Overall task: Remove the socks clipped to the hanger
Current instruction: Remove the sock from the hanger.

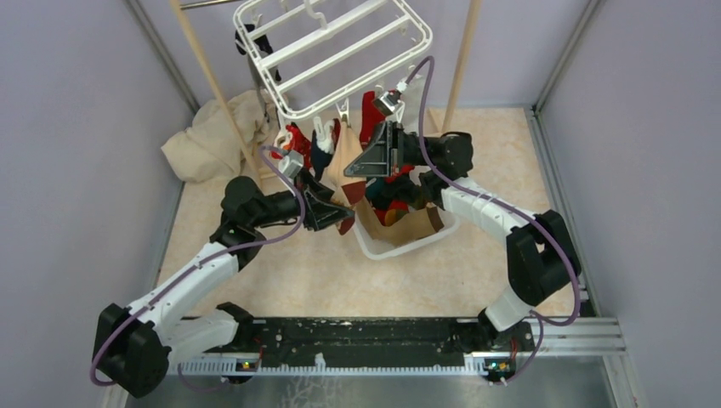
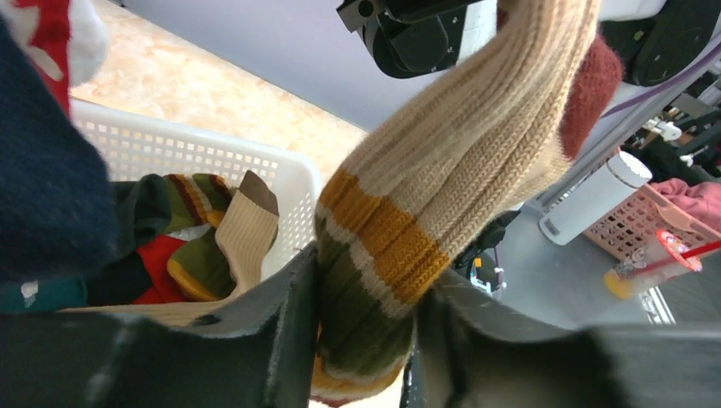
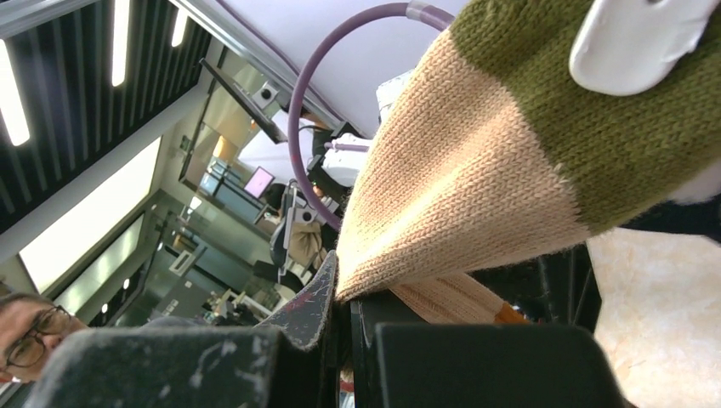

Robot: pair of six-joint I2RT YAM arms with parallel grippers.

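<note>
Pulling the beige sock [image 1: 343, 163], clipped at the 6 o'clock edge of the hanger [image 1: 422, 34], straight down should free it: left gripper [image 2: 366, 340] pinches its striped cuff, right gripper [image 3: 344, 310] pinches its leg below the clip [image 3: 638, 38].

White-black arms [image 1: 191, 276] (purple cables [image 1: 581, 293])

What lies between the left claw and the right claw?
A beige sock, gripped by both; the top view shows it stretched from left claw to right claw.
</note>
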